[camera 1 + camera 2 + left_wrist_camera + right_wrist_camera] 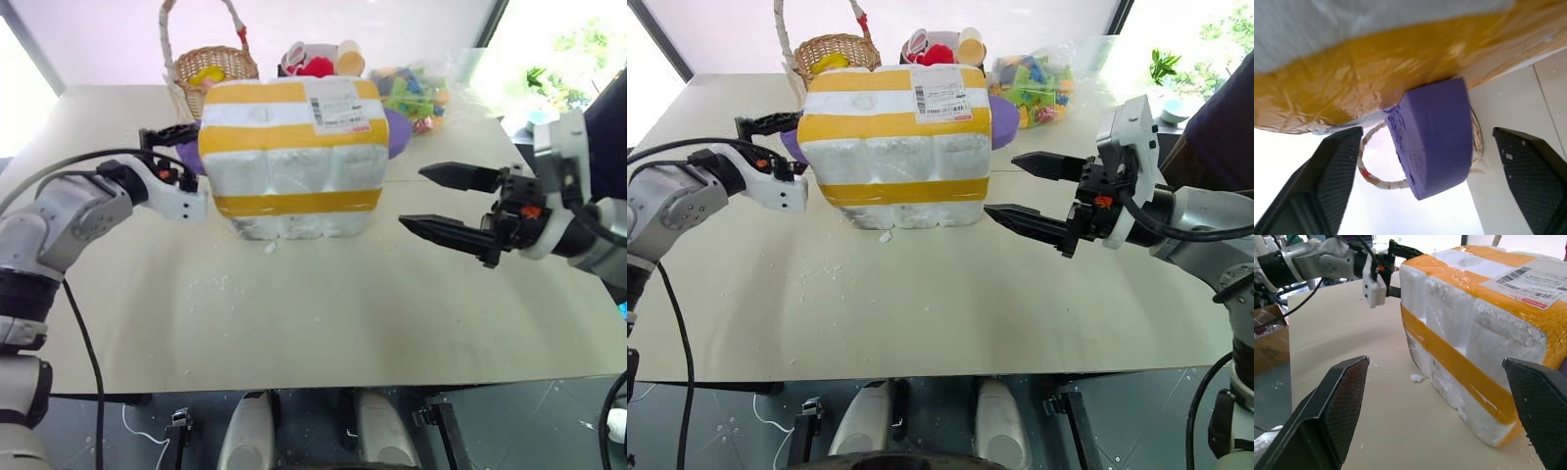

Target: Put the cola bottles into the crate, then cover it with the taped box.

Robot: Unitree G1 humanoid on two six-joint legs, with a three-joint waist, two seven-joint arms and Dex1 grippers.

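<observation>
**Taped box sits on the surface between two open hands**

Taped box (292,157) stands in the middle of the surface (323,313), with yellow bands around it and a white label on top. The left hand (174,162) is beside the box's left end, pointing level toward it, with its two black fingers spread apart and holding nothing. The right hand (443,201) is off to the box's right, also level, with fingers spread wide and nothing between them.

A wicker basket (209,67) stands behind the box with something yellow inside. A clear bag of bright toys (421,90) lies at the back right.

The left wrist view shows a purple block (1435,137) close against the box. The right wrist view shows white crumbs (1417,378) by the box.
</observation>
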